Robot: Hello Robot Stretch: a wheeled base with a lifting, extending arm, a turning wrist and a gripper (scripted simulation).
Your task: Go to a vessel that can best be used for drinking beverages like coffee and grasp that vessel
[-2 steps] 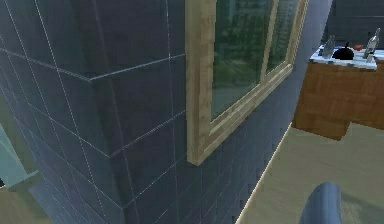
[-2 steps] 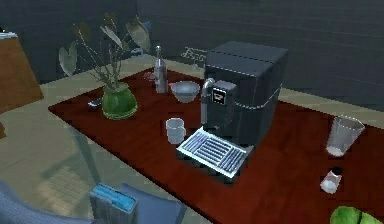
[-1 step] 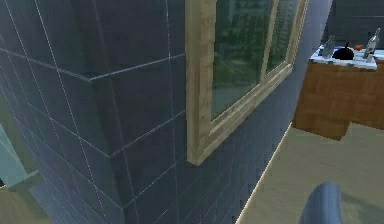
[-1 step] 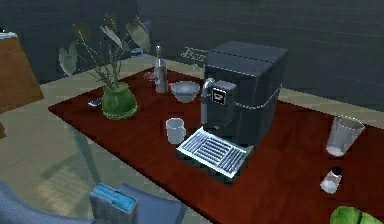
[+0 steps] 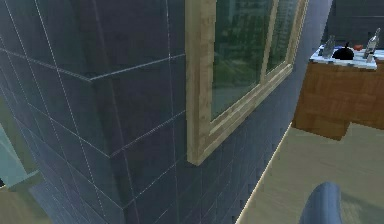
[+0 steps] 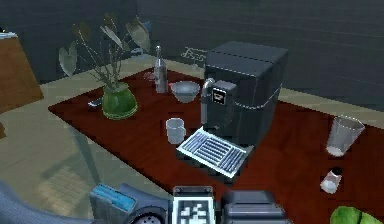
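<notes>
1. The vessel I am after is the small white mug (image 6: 176,129). It stands upright on the dark red tabletop (image 6: 290,145), just beside the grated drip tray (image 6: 213,153) of the coffee machine (image 6: 243,88), on the tray's left in the arm side view.
2. My claw (image 6: 135,208) sits low at that view's bottom edge, beside the white marker square (image 6: 195,209). I can't make out its far end, so I cannot tell its state or whether it holds anything.
3. Wrong pick: a clear glass (image 6: 345,135) stands well apart at the tabletop's right, and a pale bowl (image 6: 185,91) stands behind the mug. Both are vessels, and a careless aim could land on either of them.
4. Tight neighbours: the mug is close to the tray and the machine's front. A reach that drifts toward them would likely strike the machine or shove the mug against the tray and tip it.
5. Pushing instead of gripping: the mug looks light and smooth. If I arrive too low or off centre, I judge it would slide toward the bowl or roll away.
6. Clutter on the way: the plant (image 6: 113,82) in its green pot spreads leaves over the tabletop's left, and a small shaker (image 6: 330,181) stands near the front edge at the right. A wide swing could catch either.
7. Base moves: the forward view shows a dark tiled wall (image 5: 90,110) with a wood-framed window (image 5: 245,60) close ahead. Driving forward to line up could bump it.
</notes>
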